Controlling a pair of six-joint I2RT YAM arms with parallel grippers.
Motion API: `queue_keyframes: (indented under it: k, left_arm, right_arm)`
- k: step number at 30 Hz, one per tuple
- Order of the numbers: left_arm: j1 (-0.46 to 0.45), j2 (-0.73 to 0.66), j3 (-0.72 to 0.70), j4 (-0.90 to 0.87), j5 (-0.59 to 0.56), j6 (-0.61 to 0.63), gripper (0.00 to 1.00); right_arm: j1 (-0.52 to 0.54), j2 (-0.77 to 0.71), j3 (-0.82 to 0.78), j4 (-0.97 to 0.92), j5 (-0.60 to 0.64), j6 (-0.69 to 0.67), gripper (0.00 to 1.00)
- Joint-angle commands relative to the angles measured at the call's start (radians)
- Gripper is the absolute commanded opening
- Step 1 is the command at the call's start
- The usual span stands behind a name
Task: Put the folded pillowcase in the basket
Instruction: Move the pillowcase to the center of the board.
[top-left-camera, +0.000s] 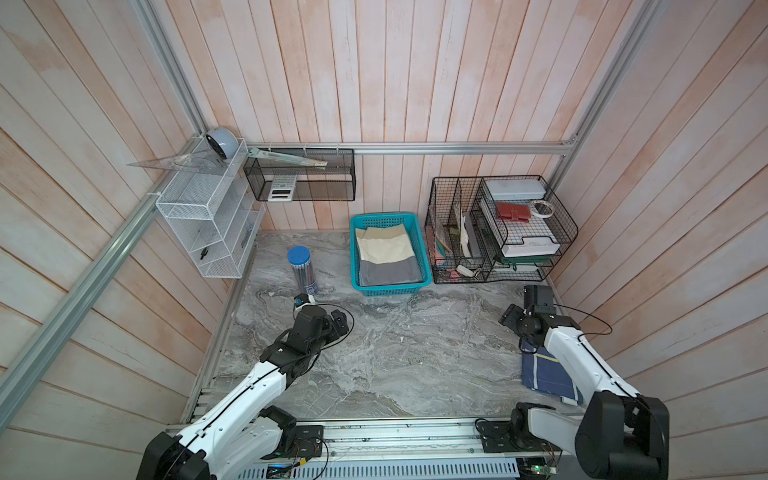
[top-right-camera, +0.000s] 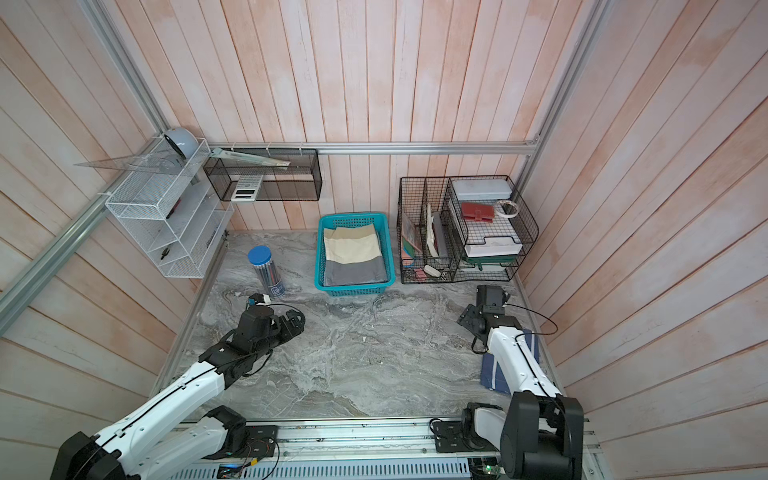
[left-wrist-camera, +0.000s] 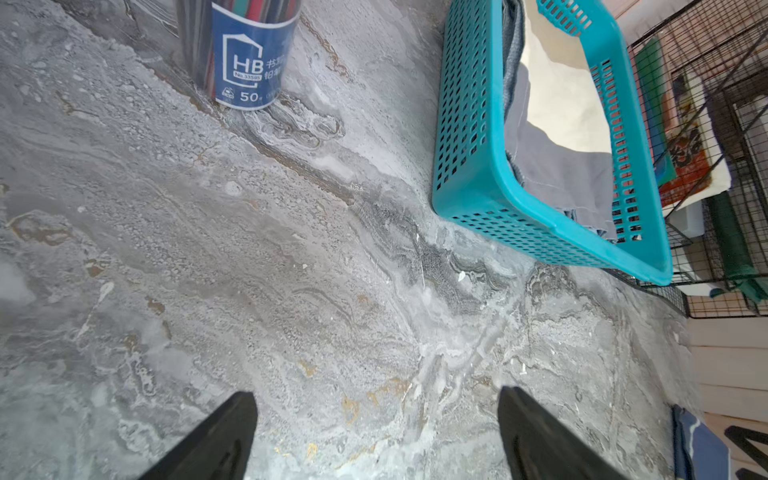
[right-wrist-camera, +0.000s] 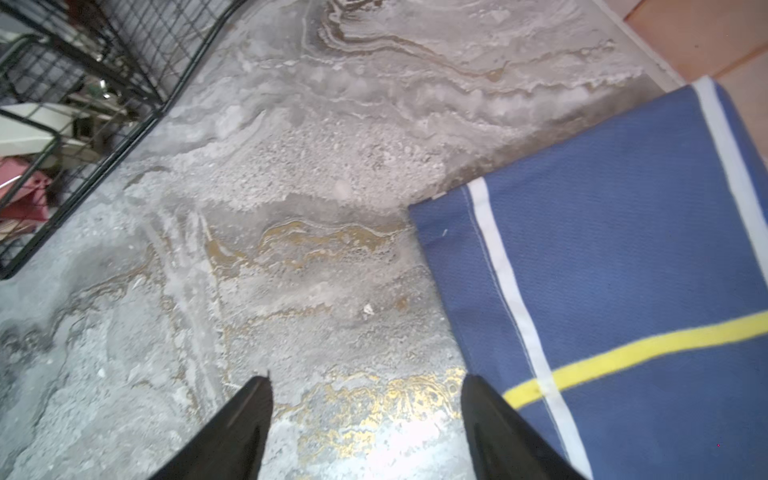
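Note:
The teal basket (top-left-camera: 354, 253) (top-right-camera: 353, 216) stands at the back middle of the marble table. Inside it the folded pillowcase (top-left-camera: 386, 253) (top-right-camera: 353, 253), cream and grey, lies flat. The left wrist view shows the basket (left-wrist-camera: 469, 124) with the pillowcase (left-wrist-camera: 561, 116) in it. My left gripper (top-left-camera: 338, 322) (top-right-camera: 293, 322) (left-wrist-camera: 376, 395) is open over bare marble, in front of the basket and to its left. The right gripper (top-left-camera: 509, 316) (top-right-camera: 467, 316) (right-wrist-camera: 365, 380) is open too, low over the table at the right, nothing between its fingers.
A folded blue cloth (top-left-camera: 544, 374) (right-wrist-camera: 623, 270) with white and yellow stripes lies under my right arm. A blue-lidded pencil tube (top-left-camera: 302, 270) (left-wrist-camera: 245, 54) stands left of the basket. A black wire organizer (top-left-camera: 498, 232) is right of it, a white mesh shelf (top-left-camera: 208, 216) on the left wall.

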Motion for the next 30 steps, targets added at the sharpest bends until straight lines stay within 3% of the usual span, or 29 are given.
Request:
queue_keyframes:
  k: [1, 4, 13, 20, 26, 30]
  left_arm:
    - [-0.005, -0.005, -0.006, 0.04, 0.016, -0.019, 0.97]
    - [-0.006, 0.003, 0.002, 0.034, 0.02, -0.008, 0.99]
    - [-0.007, 0.014, 0.008, 0.034, 0.02, -0.003, 1.0]
    - [-0.007, 0.026, 0.025, 0.022, 0.011, 0.0, 1.0]
    - [-0.008, 0.042, 0.042, 0.024, 0.011, -0.007, 1.0]
    - [-0.008, 0.049, 0.04, 0.033, 0.009, -0.014, 1.0]
  right_arm:
    - [-0.032, 0.024, -0.003, -0.021, 0.063, 0.038, 0.82]
    - [-0.055, 0.05, -0.019, -0.011, 0.121, 0.074, 0.88]
    - [-0.116, 0.162, -0.046, 0.047, 0.038, 0.111, 0.91]
    - [-0.125, 0.234, -0.002, 0.022, -0.117, 0.075, 0.91]
    - [-0.12, 0.322, -0.01, 0.081, -0.348, 0.048, 0.91]
    - [-0.024, 0.281, -0.038, 0.095, -0.345, 0.072, 0.91]
